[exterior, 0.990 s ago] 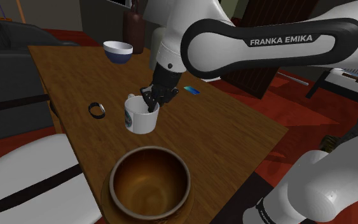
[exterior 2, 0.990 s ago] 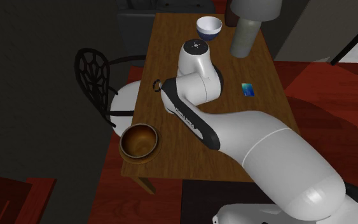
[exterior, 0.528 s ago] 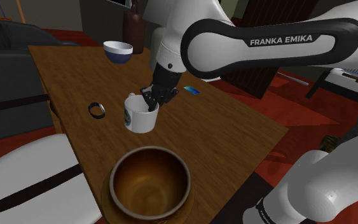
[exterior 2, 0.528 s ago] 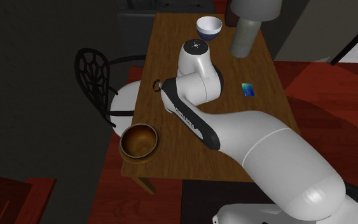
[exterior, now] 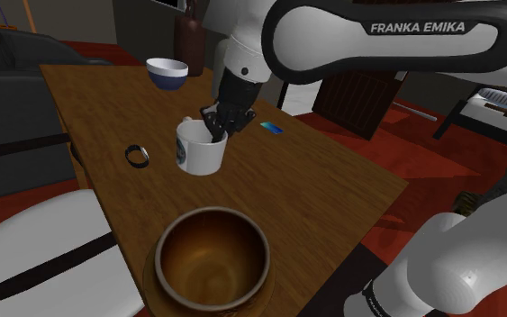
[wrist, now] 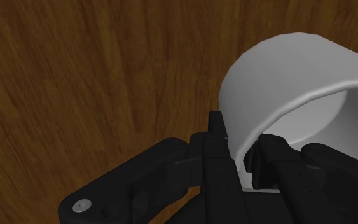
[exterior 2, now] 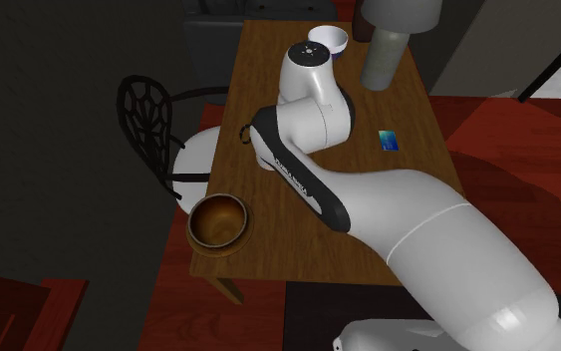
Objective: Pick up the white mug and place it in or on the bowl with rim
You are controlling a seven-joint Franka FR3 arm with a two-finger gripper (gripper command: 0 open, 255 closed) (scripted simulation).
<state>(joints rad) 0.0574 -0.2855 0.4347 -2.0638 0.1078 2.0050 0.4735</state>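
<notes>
The white mug [exterior: 197, 153], with a blue mark on its side, hangs upright just above the wooden table [exterior: 314, 180]. My gripper [exterior: 217, 126] is shut on its rim from above, on the side toward the shoulder view's right. In the wrist view the gripper [wrist: 241, 149] pinches the mug's wall [wrist: 292, 83], one finger outside and one inside. The brown bowl with a wide rim [exterior: 212, 257] stands at the table's near end, apart from the mug; it also appears in the second exterior view [exterior 2: 218, 221], where my arm hides the mug.
A small blue-and-white bowl [exterior: 167, 72] sits at the table's far end beside a dark vase [exterior: 188, 40]. A black ring [exterior: 136, 155] lies to the left of the mug, a blue card [exterior: 272, 129] to its right. A dark chair [exterior 2: 148, 110] stands by the table.
The gripper closed on the mug's rim, then rose with the arm. The mug has come up a little off the table.
</notes>
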